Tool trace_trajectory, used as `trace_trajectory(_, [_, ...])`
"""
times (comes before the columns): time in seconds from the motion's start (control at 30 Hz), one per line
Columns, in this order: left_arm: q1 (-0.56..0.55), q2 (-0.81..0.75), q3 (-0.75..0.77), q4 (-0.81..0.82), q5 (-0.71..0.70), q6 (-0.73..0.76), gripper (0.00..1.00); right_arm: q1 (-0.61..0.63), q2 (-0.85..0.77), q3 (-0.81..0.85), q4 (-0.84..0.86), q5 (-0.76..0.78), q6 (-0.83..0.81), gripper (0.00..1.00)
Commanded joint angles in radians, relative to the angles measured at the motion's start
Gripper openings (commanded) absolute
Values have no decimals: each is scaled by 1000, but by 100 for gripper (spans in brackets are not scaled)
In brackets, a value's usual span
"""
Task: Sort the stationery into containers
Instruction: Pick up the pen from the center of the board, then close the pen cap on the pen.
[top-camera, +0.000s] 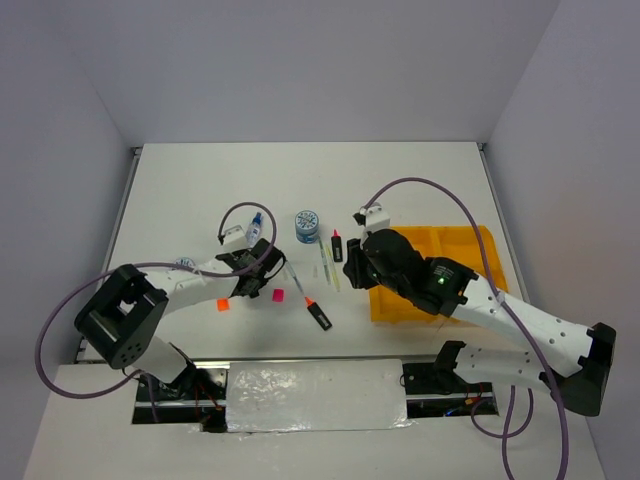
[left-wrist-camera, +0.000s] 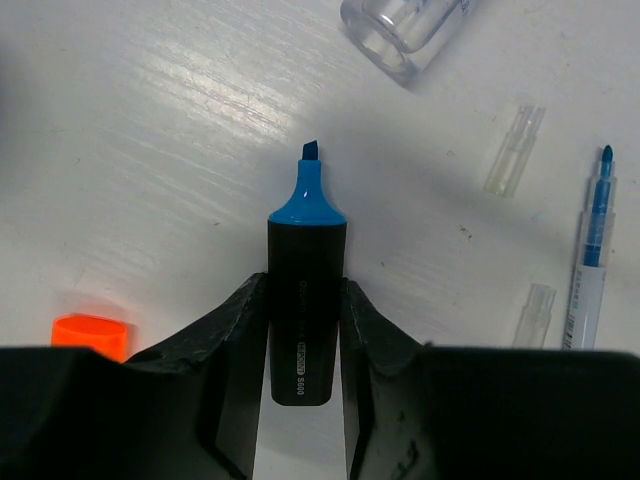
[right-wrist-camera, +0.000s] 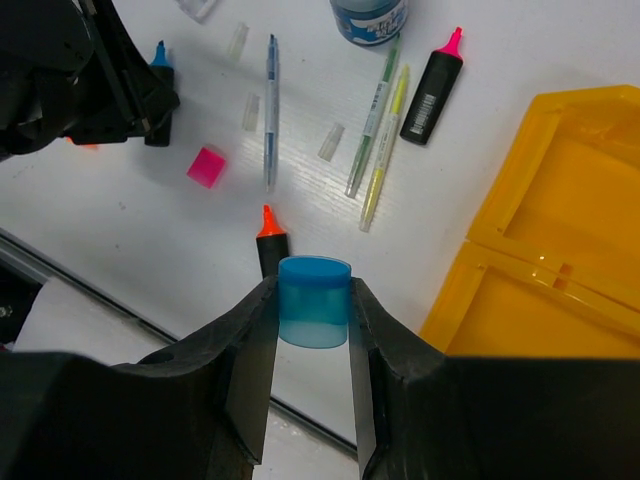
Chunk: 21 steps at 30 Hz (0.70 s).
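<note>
The left jaws pinch a blue highlighter (left-wrist-camera: 306, 300) across its black barrel. Its long axis runs 6 to 12 in the left wrist view, with the bare tip at 12. An orange cap (left-wrist-camera: 90, 335) lies on the desk (left-wrist-camera: 150, 130) at 8.

The right jaws are pressed on a blue cap (right-wrist-camera: 314, 302). In the right wrist view the highlighter lies at 10 from them, well apart, with a pink cube (right-wrist-camera: 206, 166) between. An orange highlighter (right-wrist-camera: 270, 245) sits just past the cap at 11, and the tray (right-wrist-camera: 560, 250) is near at 3.

The cap likely belongs on that tip, so the move turns on lining its mouth up with the barrel's axis.

From above, the left arm stretches low toward 2. The right arm reaches across the tray's middle to its left edge and is the nearer one to the tray.
</note>
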Motion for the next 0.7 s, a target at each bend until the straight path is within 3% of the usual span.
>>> trace_trajectory(0.0, [-31,9,-71,-35,109,-55,13,6,-47,16,24,-7,-17,22])
trace_trajectory(0.03, [-46,-16,-77,-48,104,-63,3,8,-55,16,27,-12,-21,22])
trace_trajectory(0.07, [-54,-36,-80,-71,103,-67,0,8,-60,14,41,-18,-23,22])
trace_trajectory(0.23, [-140,-222,-40,-138,66,-37,0,6,-124,-25,176,-90,-46,21])
trace_trajectory(0.4, [-247,-443,11,58,134,267,0,6,-240,-94,335,-156,-73,19])
trace_trajectory(0.5, [-255,-581,-44,248,363,434,0,6,-322,-114,447,-207,-115,19])
trace_trajectory(0.57, [-255,-635,-81,468,514,509,0,6,-359,-136,562,-262,-127,19])
trace_trajectory(0.67, [-256,-693,-152,718,833,525,0,6,-396,-139,691,-332,-120,17])
